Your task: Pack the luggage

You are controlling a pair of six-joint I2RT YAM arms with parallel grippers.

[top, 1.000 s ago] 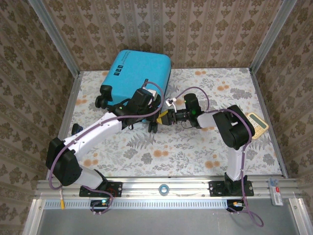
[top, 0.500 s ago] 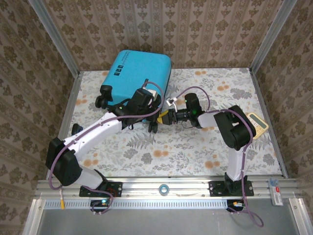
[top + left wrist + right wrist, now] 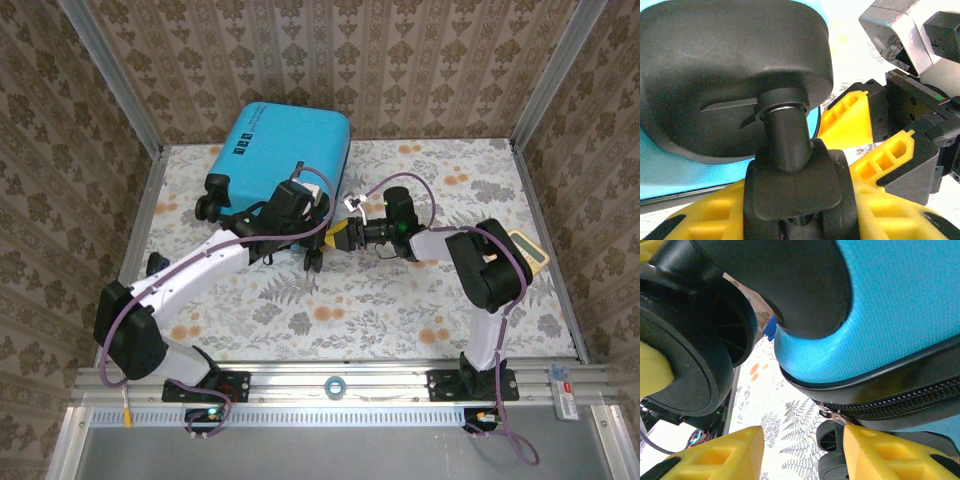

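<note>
**A:** Where is the luggage (image 3: 285,140)?

**B:** At the far left of the surface (image 3: 400,300), closed. Its long axis runs away from the arms, with the wheel end nearest them.

**A:** And the pincers?

**B:** The left pincer (image 3: 795,200) is clamped on the corner spinner wheel (image 3: 790,145). The right pincer (image 3: 800,440) stands open with nothing between its fingers, and it points at that same corner.

**A:** What does the next move turn on?

**B:** The zipper pull (image 3: 832,415). It hangs on the seam just above the right pincer's gap, close to one finger, and the seam runs crosswise to the fingers. I'd judge the right arm is the one to shift toward the seam and pinch it.
</note>
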